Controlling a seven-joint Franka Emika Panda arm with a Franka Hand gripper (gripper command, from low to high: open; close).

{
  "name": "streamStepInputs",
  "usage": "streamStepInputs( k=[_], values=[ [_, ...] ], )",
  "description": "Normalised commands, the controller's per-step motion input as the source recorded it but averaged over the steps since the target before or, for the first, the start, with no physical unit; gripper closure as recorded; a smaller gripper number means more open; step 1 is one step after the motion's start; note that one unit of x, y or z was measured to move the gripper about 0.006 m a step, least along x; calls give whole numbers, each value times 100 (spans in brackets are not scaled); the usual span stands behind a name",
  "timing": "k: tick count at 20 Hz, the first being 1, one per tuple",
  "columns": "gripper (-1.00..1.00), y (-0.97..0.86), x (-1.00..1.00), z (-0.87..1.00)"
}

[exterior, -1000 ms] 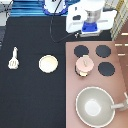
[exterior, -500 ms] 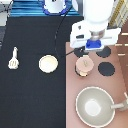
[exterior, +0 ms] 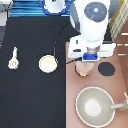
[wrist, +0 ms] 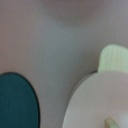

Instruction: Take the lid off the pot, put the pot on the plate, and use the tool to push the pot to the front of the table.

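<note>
My gripper [exterior: 88, 61] hangs directly over the pot [exterior: 82, 70] on the stove panel and covers only its far edge in the exterior view. In the wrist view the pale pink lid [wrist: 97, 105] still lies on the pot, its small knob [wrist: 111, 122] at the frame's edge, and one light side tab [wrist: 114, 59] sticks out beside it. The cream plate [exterior: 48, 63] lies on the black table [exterior: 30, 100] just to the exterior view's left of the pot. The white spatula tool [exterior: 13, 58] lies farther left.
A large grey sink basin with a faucet sits on the stove panel [exterior: 72, 115] below the pot in the exterior view. A black burner [exterior: 106, 69] [wrist: 15, 102] lies close beside the pot, to the exterior view's right.
The arm has swung down from the exterior view's top right and now stands over the pot, hiding the burners it left uncovered before. Pot, plate, tool and sink have not moved.
</note>
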Motion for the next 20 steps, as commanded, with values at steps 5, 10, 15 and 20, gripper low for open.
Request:
streamStepInputs(
  k=[5, 10, 15, 20],
  values=[
    [-100, 10, -3, -42],
    [-100, 12, 0, -22],
    [-100, 9, 0, -7],
    [100, 6, 0, -5]
  ],
)
